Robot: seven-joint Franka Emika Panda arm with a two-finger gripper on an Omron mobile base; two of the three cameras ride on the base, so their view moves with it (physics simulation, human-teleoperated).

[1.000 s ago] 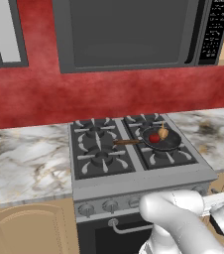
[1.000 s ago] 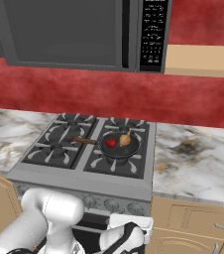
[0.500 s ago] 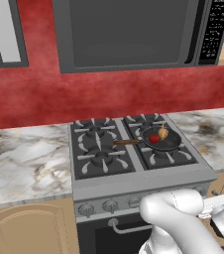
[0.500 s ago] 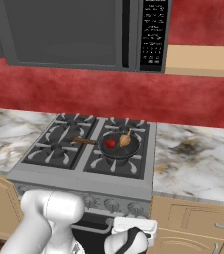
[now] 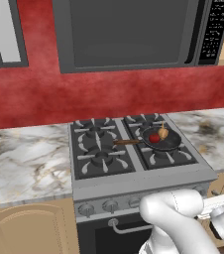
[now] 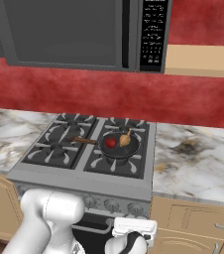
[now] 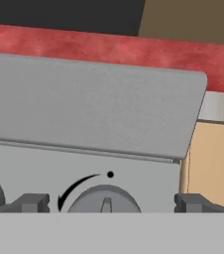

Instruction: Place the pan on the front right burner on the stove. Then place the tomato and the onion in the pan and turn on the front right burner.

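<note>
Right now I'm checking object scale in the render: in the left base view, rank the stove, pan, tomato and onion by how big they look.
1. the stove, by far the largest.
2. the pan, about one burner wide.
3. the tomato and the onion: they look about alike, both small inside the pan, so I won't rank one above the other.

The grey band is cutting off the lower half of the knob [image 7: 104, 199]. The arm is hiding part of the stove [image 5: 134, 186] front.
</note>
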